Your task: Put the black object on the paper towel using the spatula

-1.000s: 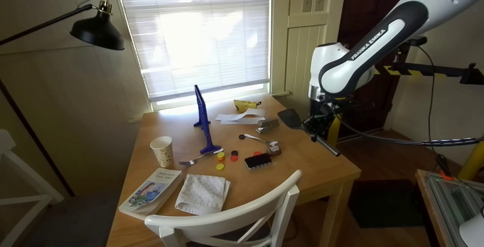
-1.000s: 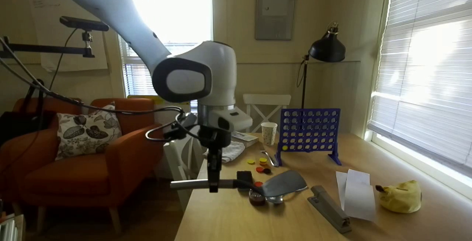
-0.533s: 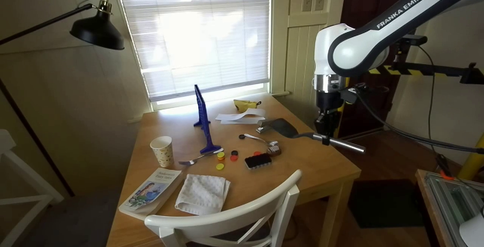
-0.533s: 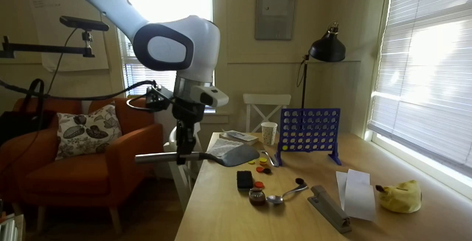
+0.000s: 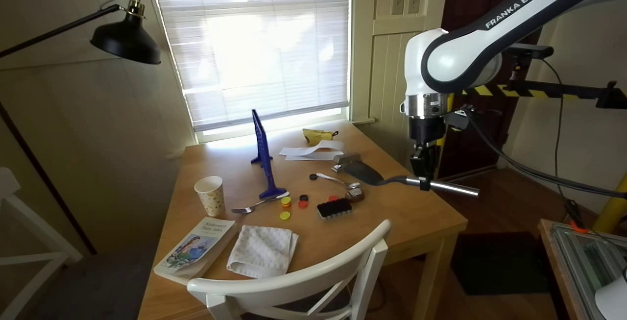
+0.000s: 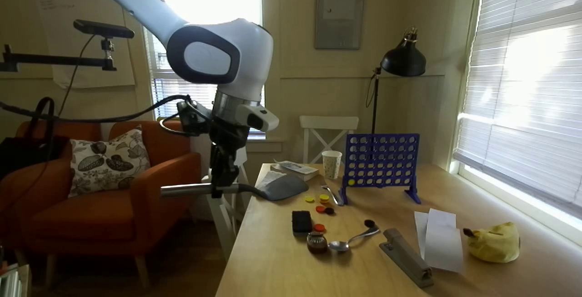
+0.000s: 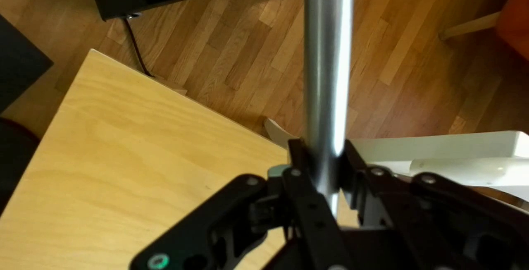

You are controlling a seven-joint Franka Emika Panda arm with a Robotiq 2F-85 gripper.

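The claw [image 5: 425, 182] clasps the spatula [image 6: 284, 187] by its handle, higher than the black block [image 5: 334, 209]; near it sit a jar [image 6: 317, 243] and red disc [image 6: 319, 228], the towel [image 5: 262, 251] farther off.

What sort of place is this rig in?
Likely a home living or dining room: an orange upholstered armchair with a patterned white cushion, a black metal floor lamp, and a light wooden table.

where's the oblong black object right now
In an exterior view, the black object lies on the table toward its left edge, just left of a red disc and behind the small round brown item.
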